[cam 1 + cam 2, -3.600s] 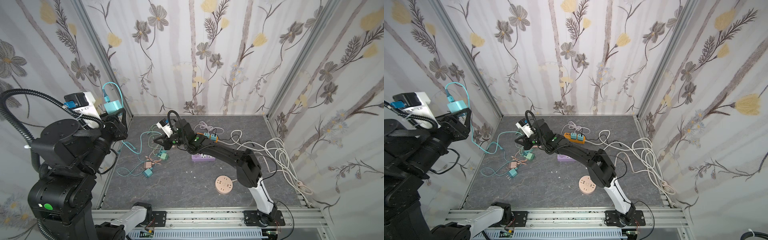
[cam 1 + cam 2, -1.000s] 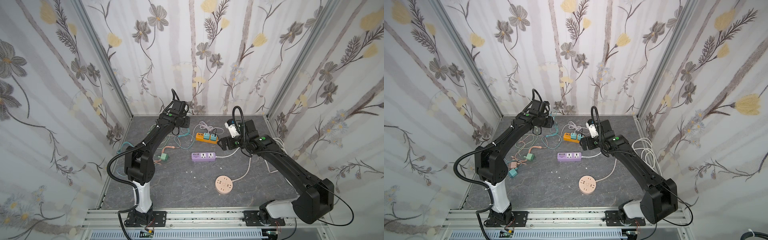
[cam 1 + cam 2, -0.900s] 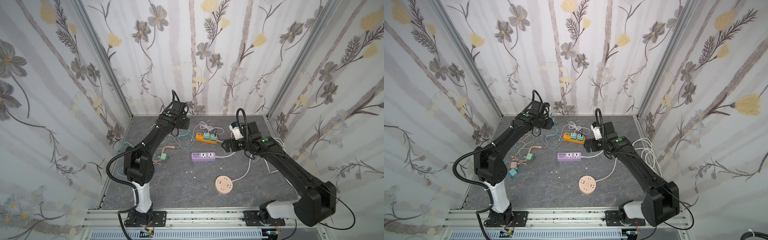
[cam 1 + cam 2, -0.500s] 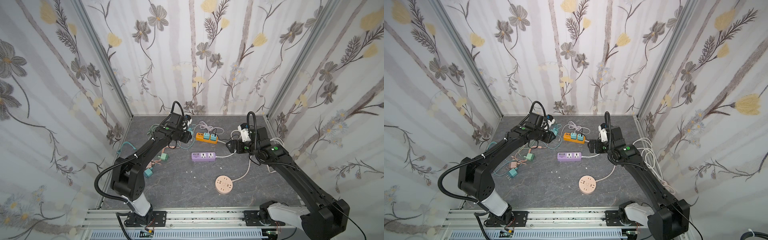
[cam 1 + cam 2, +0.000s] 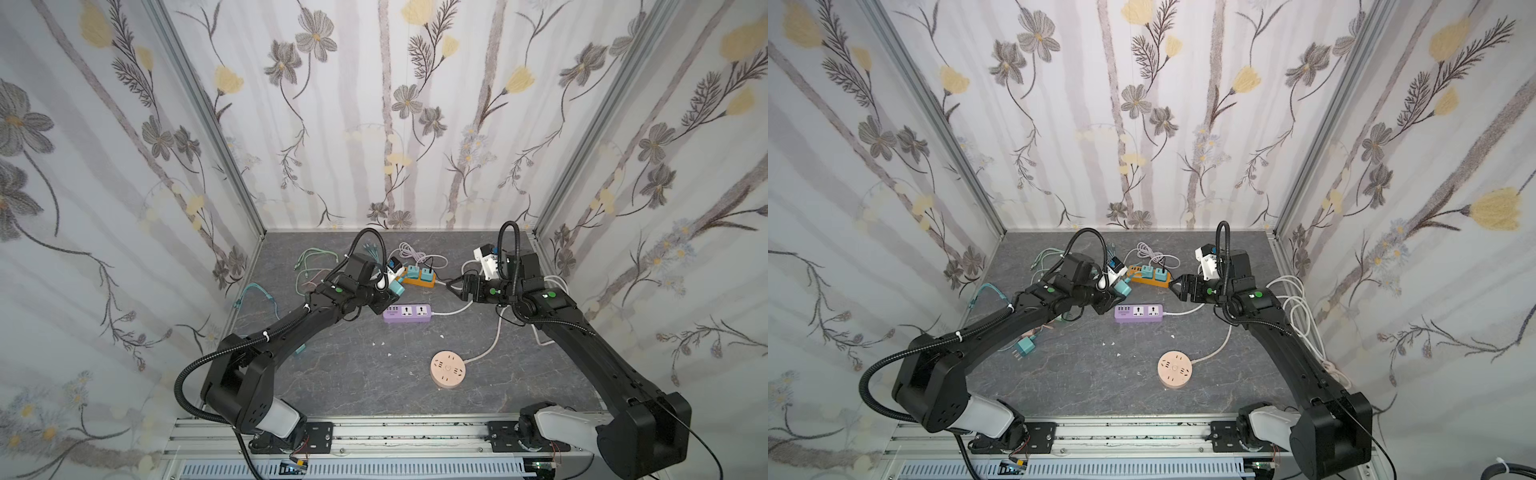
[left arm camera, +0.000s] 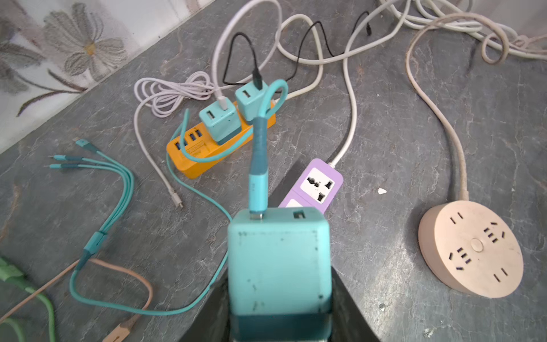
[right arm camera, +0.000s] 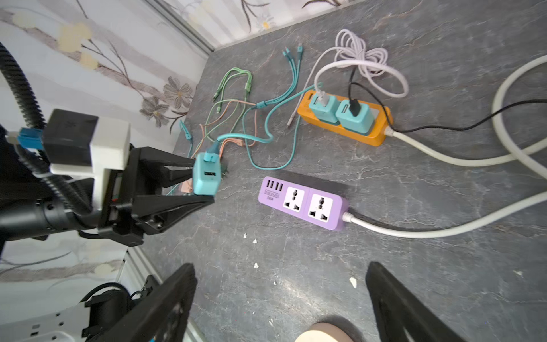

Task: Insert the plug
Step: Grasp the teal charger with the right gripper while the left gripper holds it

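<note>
- Three outlet blocks lie mid-table in both top views: an orange strip (image 5: 1151, 281) furthest up, carrying two teal adapters (image 7: 325, 114); a purple strip (image 5: 407, 312) with two sockets facing up; and a round socket (image 5: 448, 369) lowest.
- Loose cables (image 7: 248, 86) tangle centre-left, and white cords (image 7: 498, 103) pile at the right.
- The teal plug (image 7: 205, 174) is clamped at the tips of the left fingers (image 7: 177, 204), just left of the purple strip and apart from it.
- The right fingers (image 7: 174, 296) are spread wide and empty, right of the orange strip.
</note>
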### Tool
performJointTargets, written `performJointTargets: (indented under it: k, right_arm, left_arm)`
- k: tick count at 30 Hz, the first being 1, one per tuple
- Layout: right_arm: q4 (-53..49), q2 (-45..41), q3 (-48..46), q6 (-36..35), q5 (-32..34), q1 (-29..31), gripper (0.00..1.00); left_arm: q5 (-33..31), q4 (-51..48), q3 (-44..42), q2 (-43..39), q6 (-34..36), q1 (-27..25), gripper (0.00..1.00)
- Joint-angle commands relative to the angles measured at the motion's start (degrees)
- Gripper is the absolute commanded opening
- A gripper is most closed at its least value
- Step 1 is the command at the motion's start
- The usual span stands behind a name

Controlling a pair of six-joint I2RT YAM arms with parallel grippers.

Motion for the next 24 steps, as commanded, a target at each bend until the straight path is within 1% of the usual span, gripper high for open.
performJointTargets:
  k: [1,4,8,11,13,14,17,19,21,23,24]
  right_arm:
    - [1.1,1.7,1.0,-1.0,-4.7,0.8,0.85]
    - [0.6,2.7,1.1,-1.9,-5.9,1.7,0.84]
    - [-2.2,4.4,2.6,-4.8,-7.5,3.8,0.84]
    - [-2.6,5.8,3.3,-5.9,-9.8,6.0,0.78]
    - [-2.5,7.3,3.9,-5.8,-12.7,7.0,0.77]
    - [-2.5,7.9,4.2,-5.9,-12.9,7.6,0.75]
    - [-3.5,10.0,5.9,-6.5,-10.7,9.6,0.73]
    - [-2.9,11.2,6.4,-5.7,-10.0,9.7,0.69]
    - [-2.5,12.1,6.7,-4.5,-9.1,9.7,0.67]
    - [-1.8,12.4,6.8,-3.7,-9.8,9.8,0.65]
    - [-1.5,14.2,6.9,-3.3,-10.6,9.7,0.63]
  left_arm:
    - [2.0,9.2,-2.1,-0.5,6.6,-1.0,0.0]
    - [4.4,10.5,-2.4,0.3,10.3,-1.6,0.0]
    - [5.4,13.8,-4.5,0.6,16.9,-2.9,0.0]
    - [7.2,16.3,-6.2,0.6,21.3,-3.5,0.0]
    - [7.6,17.1,-6.2,0.8,22.4,-3.7,0.0]
    - [7.5,17.3,-6.3,0.9,22.9,-3.8,0.0]
    - [7.5,18.9,-6.9,1.0,24.2,-4.1,0.0]
    - [8.0,20.0,-7.3,1.0,24.3,-4.2,0.0]
    - [8.5,20.7,-7.6,1.0,24.2,-4.3,0.0]
    - [9.0,21.9,-8.2,0.8,23.8,-4.3,0.0]
    - [9.3,22.5,-8.4,0.7,23.7,-4.3,0.0]
